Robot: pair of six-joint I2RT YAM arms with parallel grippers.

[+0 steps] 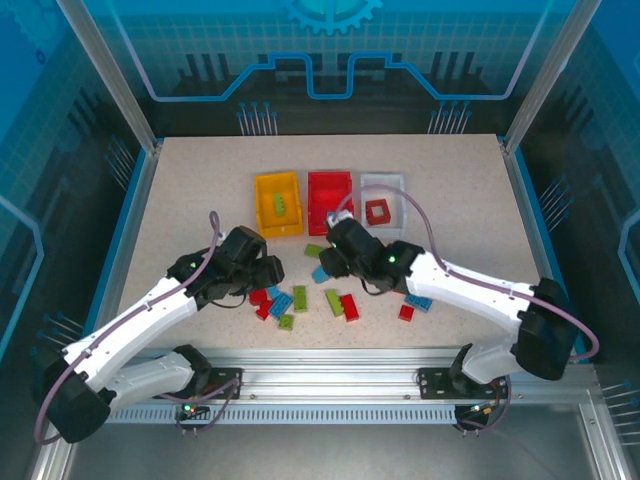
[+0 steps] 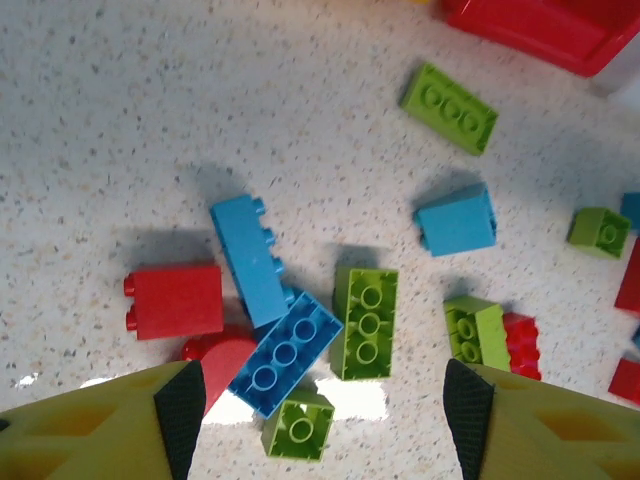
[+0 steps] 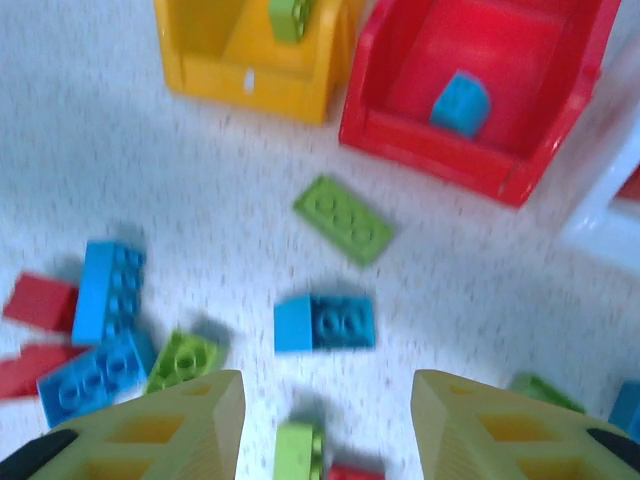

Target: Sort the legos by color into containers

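Sorting in progress: my left gripper (image 2: 320,425) hangs over the loose legos at the lower middle of the counter (image 1: 190,200). Its jaws are wide apart and nothing is held between the black pads (image 2: 180,415).

In the left wrist view, a tilted blue brick (image 2: 285,355) lies just above the gap. It touches a long lime brick (image 2: 365,322) on its right and a side-lying blue brick (image 2: 250,260) at its upper left. A small lime brick (image 2: 298,428) sits near the bottom edge between the fingers. A red brick (image 2: 178,300) rests at the left of the frame.

My right gripper (image 3: 325,430) is open and empty, facing the bins. In the right wrist view, a lone blue brick (image 3: 325,322) lies just above the gap, with a flat lime brick (image 3: 343,220) beyond it at mid-frame. The yellow bin (image 3: 210,70) at upper left carries a lime piece (image 3: 290,15). The red bin (image 3: 430,150) at upper right holds a blue piece (image 3: 460,103).

From above, the three bins stand side by side at the upper middle of the counter. The white bin (image 1: 383,180) is at the right end of the row and holds a red piece (image 1: 377,211).
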